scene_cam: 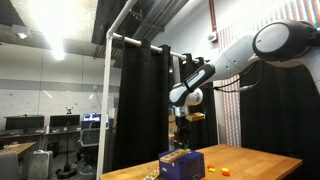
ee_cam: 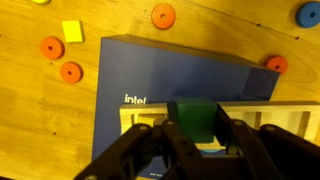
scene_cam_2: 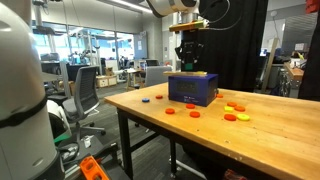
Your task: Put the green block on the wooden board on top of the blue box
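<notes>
End effector: in the wrist view the end effector (ee_cam: 196, 130) is closed on the green block (ee_cam: 195, 118), one finger on each side, so the block hangs straight beneath it.
Green block: off the desk (ee_cam: 110, 20), in the grip above the blue box (ee_cam: 180, 75), and not resting on anything.
Height: in both exterior views the end effector (scene_cam: 183, 124) (scene_cam_2: 188, 57) hangs clear above the box (scene_cam: 182, 165) (scene_cam_2: 193, 90), probably so the block passes over its top edge.
Box top: a pale tan strip (ee_cam: 270, 115) runs along one side, just under the block. It is a raised wooden piece with open slots, not flat.
Loose pieces: several orange discs (ee_cam: 52, 47), a yellow square (ee_cam: 72, 31) and a blue disc (ee_cam: 308, 14) lie on the desk around the box, none under the block.
Stage: by my reading the carry is nearly done, and lowering and release are not yet done.
Risk: a release from this height could let the small block bounce off the box.
</notes>
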You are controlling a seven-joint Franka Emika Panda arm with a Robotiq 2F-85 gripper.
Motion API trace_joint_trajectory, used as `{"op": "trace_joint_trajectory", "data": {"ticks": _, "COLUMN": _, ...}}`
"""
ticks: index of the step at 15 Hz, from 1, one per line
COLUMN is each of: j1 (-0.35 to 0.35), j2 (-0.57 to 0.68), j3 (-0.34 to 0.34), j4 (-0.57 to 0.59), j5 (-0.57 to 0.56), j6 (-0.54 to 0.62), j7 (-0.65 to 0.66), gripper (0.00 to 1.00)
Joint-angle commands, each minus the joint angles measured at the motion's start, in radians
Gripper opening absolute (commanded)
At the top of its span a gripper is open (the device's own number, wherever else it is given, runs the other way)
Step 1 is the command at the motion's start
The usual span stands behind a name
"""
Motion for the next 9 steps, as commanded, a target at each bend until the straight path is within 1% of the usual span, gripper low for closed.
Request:
{"op": "trace_joint_trajectory", "data": {"ticks": 1, "j1": 0.0, "j2": 0.049, "j3": 0.006, "j4": 0.083, "j5": -0.021, "j6": -0.048, "j7": -0.018, "gripper": 0.15}}
{"op": "trace_joint_trajectory", "data": {"ticks": 9, "j1": 0.001, "j2": 0.09, "j3": 0.013, "j4": 0.131, "j5": -0.006, "j6": -0.067, "j7": -0.028, "gripper": 0.15}}
